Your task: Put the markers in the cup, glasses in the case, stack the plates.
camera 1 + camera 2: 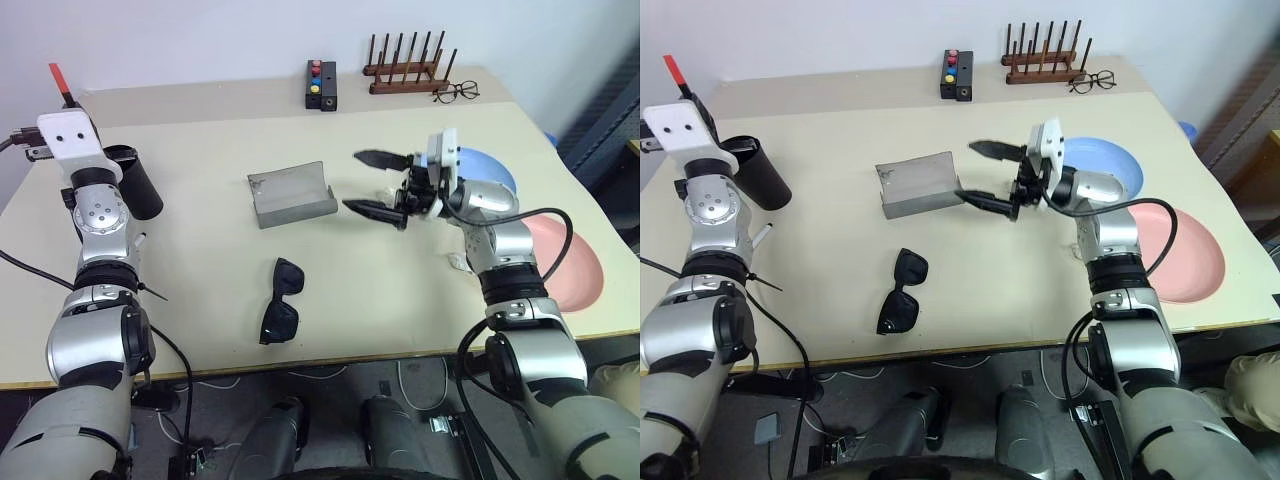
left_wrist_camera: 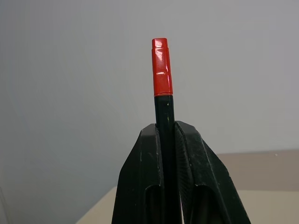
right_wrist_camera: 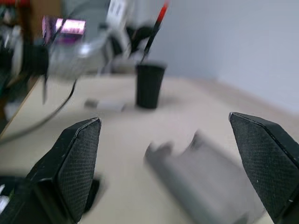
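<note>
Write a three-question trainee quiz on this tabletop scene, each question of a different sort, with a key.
1. True or false: the left claw is shut on the red-capped marker.
2. Which plate lies nearer the far edge of the table? A) the pink plate B) the blue plate
3. Fill in: the sunglasses lie on the table, not in the open ____.

Key: 1 true; 2 B; 3 case. The right claw is open, near the case.
</note>
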Motion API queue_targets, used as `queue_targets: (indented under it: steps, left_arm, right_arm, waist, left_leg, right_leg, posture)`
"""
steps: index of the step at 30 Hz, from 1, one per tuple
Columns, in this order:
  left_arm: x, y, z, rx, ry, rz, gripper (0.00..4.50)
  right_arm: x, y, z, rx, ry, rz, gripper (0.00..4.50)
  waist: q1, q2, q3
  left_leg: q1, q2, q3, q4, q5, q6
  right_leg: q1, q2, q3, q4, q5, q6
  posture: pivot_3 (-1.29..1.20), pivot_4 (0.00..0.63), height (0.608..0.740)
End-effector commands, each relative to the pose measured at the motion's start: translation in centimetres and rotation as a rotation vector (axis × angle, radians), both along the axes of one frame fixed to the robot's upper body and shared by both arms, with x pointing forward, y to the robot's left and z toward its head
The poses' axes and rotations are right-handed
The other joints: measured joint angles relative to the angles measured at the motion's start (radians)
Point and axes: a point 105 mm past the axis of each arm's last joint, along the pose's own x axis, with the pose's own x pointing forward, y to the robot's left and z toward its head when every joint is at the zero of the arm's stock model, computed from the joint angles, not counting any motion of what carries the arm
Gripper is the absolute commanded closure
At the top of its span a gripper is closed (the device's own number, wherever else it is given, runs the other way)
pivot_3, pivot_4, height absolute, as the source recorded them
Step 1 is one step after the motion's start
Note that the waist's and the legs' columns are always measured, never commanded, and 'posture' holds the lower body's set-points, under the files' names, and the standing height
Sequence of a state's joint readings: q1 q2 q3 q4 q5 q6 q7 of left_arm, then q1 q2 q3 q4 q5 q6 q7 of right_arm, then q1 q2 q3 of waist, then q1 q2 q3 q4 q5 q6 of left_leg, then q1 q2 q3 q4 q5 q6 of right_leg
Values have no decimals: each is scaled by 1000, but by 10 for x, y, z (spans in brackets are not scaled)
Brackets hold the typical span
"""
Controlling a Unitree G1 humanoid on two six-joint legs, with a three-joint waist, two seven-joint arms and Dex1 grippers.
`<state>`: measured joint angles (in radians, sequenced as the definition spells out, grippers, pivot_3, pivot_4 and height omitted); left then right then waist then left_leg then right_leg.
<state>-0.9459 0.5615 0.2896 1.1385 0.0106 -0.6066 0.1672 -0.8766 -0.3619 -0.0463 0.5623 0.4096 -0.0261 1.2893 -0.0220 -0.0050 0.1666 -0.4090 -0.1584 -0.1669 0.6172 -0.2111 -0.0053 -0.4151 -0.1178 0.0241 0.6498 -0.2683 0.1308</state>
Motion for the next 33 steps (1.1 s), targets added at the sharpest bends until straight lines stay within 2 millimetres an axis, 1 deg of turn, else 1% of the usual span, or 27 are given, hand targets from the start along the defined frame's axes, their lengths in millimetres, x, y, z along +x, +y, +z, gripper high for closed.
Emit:
queue_targets:
  steps: [1, 13, 18, 33]
  left_arm:
    - [-2, 1, 16, 3, -58, -3, 4480]
    - [-3, 3, 13, 5, -48, 13, 4480]
    - [-3, 3, 14, 5, -51, 13, 4480]
    - [-3, 2, 14, 10, -49, 1, 4480]
  right_arm:
    - [-1, 2, 18, 53, -37, 14, 0]
    - [-4, 6, 29, 108, -11, 60, 0]
    - [-3, 5, 25, 114, 37, 56, 0]
    - [-3, 4, 21, 106, 44, 55, 0]
  waist:
    - [2, 0, 0]
    - [1, 0, 0]
    - [1, 0, 0]
    - [0, 0, 0]
  left_leg:
    - [0, 0, 0, 0, 0, 0]
    - [0, 0, 0, 1, 0, 0]
    - [0, 0, 0, 1, 0, 0]
    - [-1, 0, 0, 1, 0, 0]
  right_leg:
    - [0, 0, 0, 0, 0, 0]
    - [0, 0, 0, 0, 0, 0]
    - [0, 0, 0, 0, 0, 0]
    - [0, 0, 0, 1, 0, 0]
  posture:
    - [0, 150, 740]
    - [0, 150, 740]
    - [0, 150, 740]
    - [0, 150, 740]
